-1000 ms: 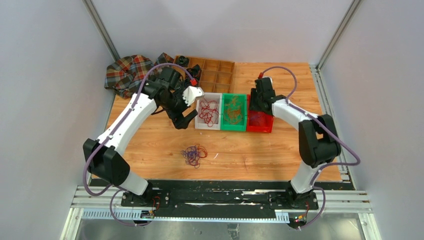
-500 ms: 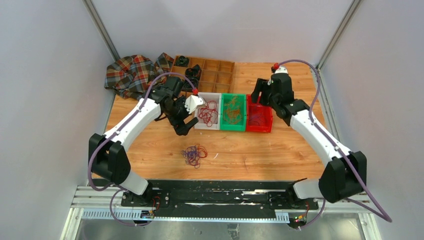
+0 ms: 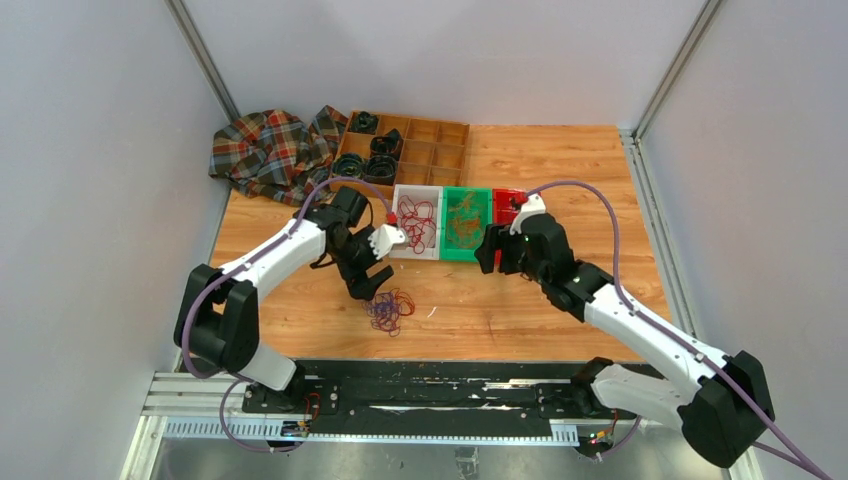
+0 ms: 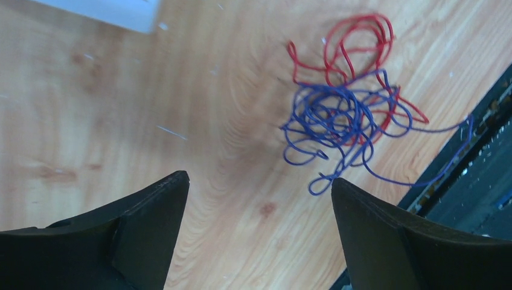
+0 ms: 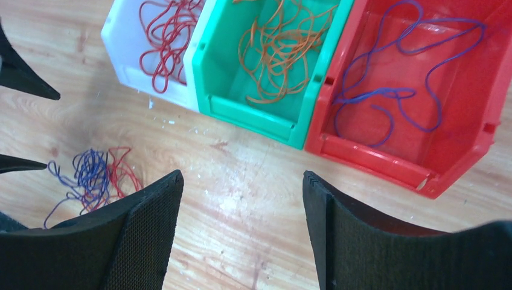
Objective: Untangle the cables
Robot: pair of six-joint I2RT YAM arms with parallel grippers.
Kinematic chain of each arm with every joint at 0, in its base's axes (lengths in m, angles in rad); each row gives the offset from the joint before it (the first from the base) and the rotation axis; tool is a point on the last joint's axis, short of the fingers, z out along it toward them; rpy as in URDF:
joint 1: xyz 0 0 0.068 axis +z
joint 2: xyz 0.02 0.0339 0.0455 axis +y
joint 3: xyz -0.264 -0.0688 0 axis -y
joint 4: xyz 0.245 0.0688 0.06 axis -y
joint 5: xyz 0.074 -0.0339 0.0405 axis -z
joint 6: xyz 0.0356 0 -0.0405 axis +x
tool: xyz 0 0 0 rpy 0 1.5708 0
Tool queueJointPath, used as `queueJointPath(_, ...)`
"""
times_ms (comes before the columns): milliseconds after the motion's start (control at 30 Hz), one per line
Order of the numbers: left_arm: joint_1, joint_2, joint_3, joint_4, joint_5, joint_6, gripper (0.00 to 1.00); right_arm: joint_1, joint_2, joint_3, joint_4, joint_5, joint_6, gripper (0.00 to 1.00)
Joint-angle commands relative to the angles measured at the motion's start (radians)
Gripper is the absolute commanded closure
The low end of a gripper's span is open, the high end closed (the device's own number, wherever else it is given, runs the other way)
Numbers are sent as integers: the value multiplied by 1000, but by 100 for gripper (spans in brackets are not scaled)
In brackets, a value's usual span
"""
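Now withdrawn from above the red bin (image 5: 374,158) toward the near side of the table (image 5: 253,205): right gripper (image 5: 241,181), spread wide with nothing held (half closed a second ago, over that bin). Read as a completed drop: purple-blue cable (image 5: 386,95) lying loose on the red bin floor, red cables (image 5: 163,48) in the white bin (image 5: 136,78), orange-tan cables (image 5: 278,48) in the green bin (image 5: 241,115). Meanwhile brought down from beside the white bin to just above the remaining tangle (image 4: 344,115): left gripper (image 4: 256,181), likewise wide and empty, touching no strand. Note the tangle's position: flat on bare wood, near the front rail (image 4: 477,181), well apart from the three bins, with red and purple-blue strands looped through each other. Treat sorting as mostly done, with this one knot left. Expect next a pinch on a single outer loop, probably a blue one at the left edge of the tangle. Avoid closing on the dense blue centre, as likely to lift the whole bundle.
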Motion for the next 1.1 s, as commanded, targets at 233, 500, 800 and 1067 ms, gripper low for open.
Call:
queueJointPath(233, 1, -64, -149, 67, -18, -4, 22, 124, -41, -76, 99, 110, 17, 34)
queueJointPath(500, -2, -47, -134, 86, 73, -49, 52, 150, -51, -94, 119, 133, 28, 47)
queueJointPath(800, -16, -54, -155, 32, 98, -8, 58, 150, -82, -107, 108, 139, 23, 49)
queueJointPath(1067, -24, -53, -116, 19, 169, -55, 83, 151, -121, -120, 107, 127, 32, 53)
